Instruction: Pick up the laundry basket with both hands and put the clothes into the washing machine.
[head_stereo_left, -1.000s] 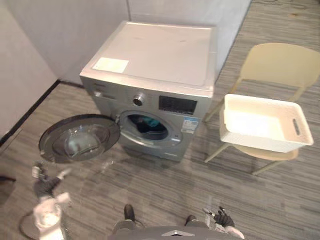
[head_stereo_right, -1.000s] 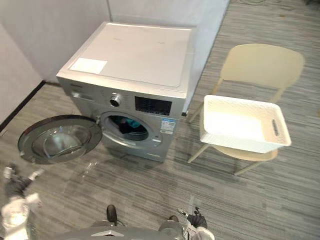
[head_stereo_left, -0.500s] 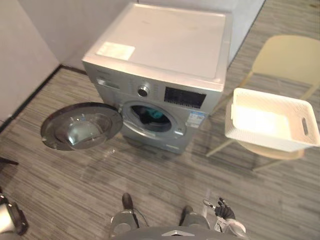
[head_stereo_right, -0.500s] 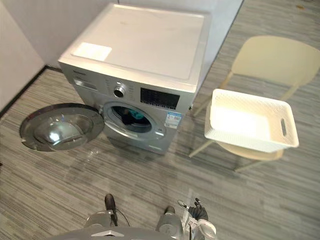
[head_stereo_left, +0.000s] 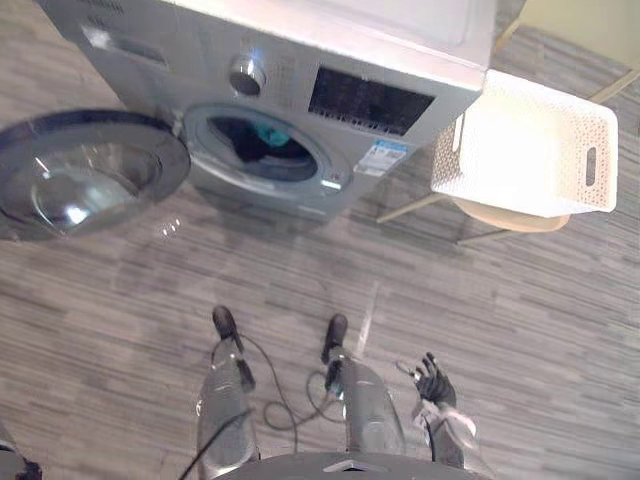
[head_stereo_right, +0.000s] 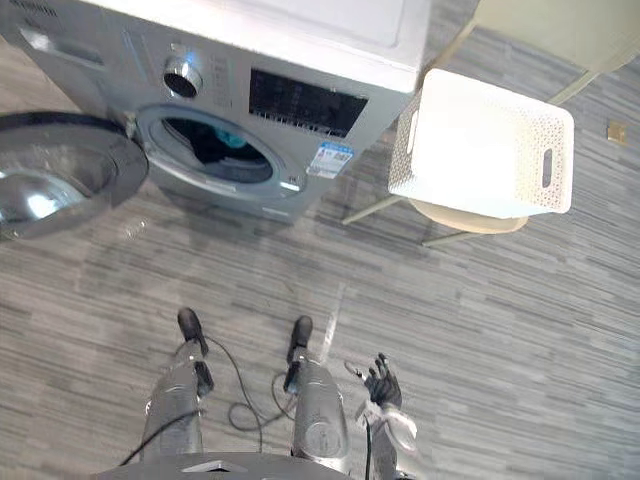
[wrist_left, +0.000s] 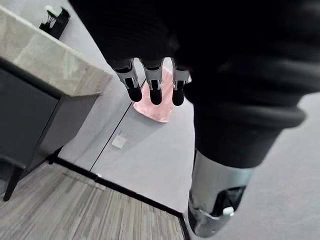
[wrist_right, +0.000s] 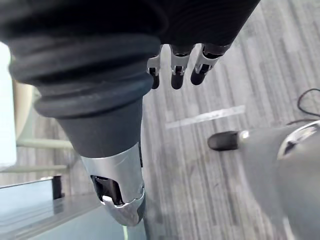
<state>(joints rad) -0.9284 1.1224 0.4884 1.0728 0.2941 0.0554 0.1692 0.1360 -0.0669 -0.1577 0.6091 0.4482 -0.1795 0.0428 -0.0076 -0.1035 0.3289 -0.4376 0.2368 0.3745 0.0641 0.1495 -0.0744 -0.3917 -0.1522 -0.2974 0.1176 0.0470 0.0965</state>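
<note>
A white plastic laundry basket (head_stereo_left: 452, 150) sits on a pale chair (head_stereo_left: 505, 212) at about 1 o'clock from where I stand, just beside the washing machine (head_stereo_left: 300, 60) at 12 o'clock. The machine's round door (head_stereo_left: 85, 170) hangs open at 10 o'clock, with dark and teal clothes (head_stereo_left: 262, 135) lying in the drum. I can see nothing inside the basket, though its floor is too bright to be sure.

My right hand (head_stereo_left: 433, 382) hangs low at 5 o'clock, well apart from the basket, fingers loosely spread and empty. My left hand (wrist_left: 155, 90) shows from its wrist, fingers straight, side by side, holding nothing.

I judge the basket light and stiff, with smooth perforated walls that may slip. The best hold is the slot handle (head_stereo_left: 590, 167) in each short end, with my fingers hooked through.
</note>
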